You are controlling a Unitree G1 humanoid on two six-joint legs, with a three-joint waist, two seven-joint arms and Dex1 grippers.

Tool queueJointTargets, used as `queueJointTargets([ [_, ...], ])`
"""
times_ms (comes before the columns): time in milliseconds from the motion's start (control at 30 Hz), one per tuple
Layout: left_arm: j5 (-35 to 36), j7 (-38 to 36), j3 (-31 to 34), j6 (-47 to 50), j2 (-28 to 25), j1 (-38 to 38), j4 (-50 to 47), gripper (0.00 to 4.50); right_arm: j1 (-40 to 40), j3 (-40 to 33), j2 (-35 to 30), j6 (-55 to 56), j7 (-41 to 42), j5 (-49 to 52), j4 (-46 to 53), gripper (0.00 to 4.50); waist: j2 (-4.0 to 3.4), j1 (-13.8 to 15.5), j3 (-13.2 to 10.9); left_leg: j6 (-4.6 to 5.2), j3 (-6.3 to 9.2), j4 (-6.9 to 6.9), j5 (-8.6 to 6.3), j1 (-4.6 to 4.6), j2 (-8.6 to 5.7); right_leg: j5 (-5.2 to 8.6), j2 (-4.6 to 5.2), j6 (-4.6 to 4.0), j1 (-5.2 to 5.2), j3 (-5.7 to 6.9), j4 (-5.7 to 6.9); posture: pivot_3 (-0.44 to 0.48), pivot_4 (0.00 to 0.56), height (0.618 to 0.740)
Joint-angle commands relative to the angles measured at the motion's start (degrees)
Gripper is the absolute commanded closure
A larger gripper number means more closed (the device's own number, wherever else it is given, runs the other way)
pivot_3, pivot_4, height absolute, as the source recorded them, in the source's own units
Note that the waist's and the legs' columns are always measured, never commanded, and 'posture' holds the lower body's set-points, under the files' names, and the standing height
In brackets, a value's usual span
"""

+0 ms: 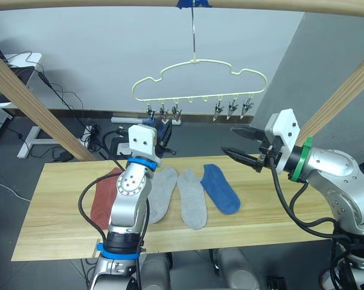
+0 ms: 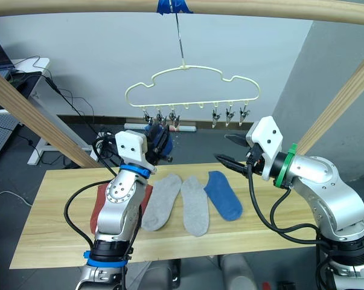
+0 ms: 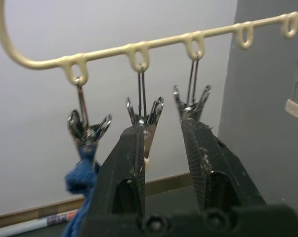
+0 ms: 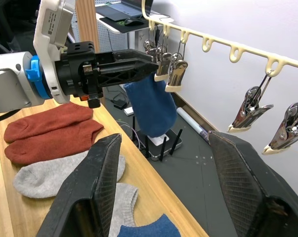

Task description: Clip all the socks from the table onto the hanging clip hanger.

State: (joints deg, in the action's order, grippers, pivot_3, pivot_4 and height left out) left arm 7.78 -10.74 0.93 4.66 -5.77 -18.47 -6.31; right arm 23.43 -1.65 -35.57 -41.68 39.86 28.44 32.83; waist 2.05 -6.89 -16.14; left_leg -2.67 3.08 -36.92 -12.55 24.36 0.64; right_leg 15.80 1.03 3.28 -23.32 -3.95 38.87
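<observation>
The cream clip hanger (image 1: 200, 75) hangs from the top pole. A blue sock (image 4: 151, 108) dangles from its leftmost clip (image 3: 84, 131). My left gripper (image 3: 162, 126) is raised to the hanger's left clips, open, with its fingertips just below the second clip (image 3: 145, 113) and the third one and nothing held. On the table (image 1: 61, 199) lie two rust-red socks (image 1: 103, 196), two grey socks (image 1: 192, 196) and one blue sock (image 1: 221, 188). My right gripper (image 1: 229, 139) hovers open and empty above the table's right part, below the right-hand clips (image 1: 233, 109).
Slanted wooden poles (image 1: 31, 99) flank the table on both sides, and a horizontal pole (image 1: 109, 3) carries the hanger's hook. Cables and a white desk (image 1: 19, 60) stand on the floor at the back left. A grey partition (image 1: 326, 60) rises at the right.
</observation>
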Motion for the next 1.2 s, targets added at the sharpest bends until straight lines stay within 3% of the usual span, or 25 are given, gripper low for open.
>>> queueJointTargets([
  [33, -0.1, 0.1, 0.0, 0.1, -0.1, 0.3, -1.6, 3.19, 0.1, -1.8, -0.5, 1.1, -0.2, 1.1, 1.2, 1.56, 0.00, -0.1, 0.0, 0.00, -0.01, 0.00, 0.00, 0.00, -0.01, 0.02, 0.00, 0.04, 0.00, -0.01, 0.00, -0.252, 0.283, 0.740],
  [533, 0.0, -0.4, 1.5, -1.8, -1.3, -7.1, 7.3, 3.19, 1.4, -1.7, 0.0, 0.5, -0.7, 2.7, 1.4, 1.56, 0.02, -0.3, 0.0, 0.00, -0.01, 0.02, 0.00, 0.01, -0.01, 0.01, -0.01, 0.02, 0.00, 0.00, -0.01, -0.255, 0.283, 0.740],
  [1200, 0.5, -0.6, 2.1, -3.0, -1.3, -9.0, 6.7, 3.19, 0.9, -1.7, -0.8, 0.8, 0.5, 7.8, 2.0, 1.56, 0.03, -1.1, 0.0, 0.00, 0.00, 0.03, 0.00, 0.01, -0.01, 0.09, -0.01, 0.15, 0.00, 0.00, -0.02, -0.247, 0.279, 0.740],
])
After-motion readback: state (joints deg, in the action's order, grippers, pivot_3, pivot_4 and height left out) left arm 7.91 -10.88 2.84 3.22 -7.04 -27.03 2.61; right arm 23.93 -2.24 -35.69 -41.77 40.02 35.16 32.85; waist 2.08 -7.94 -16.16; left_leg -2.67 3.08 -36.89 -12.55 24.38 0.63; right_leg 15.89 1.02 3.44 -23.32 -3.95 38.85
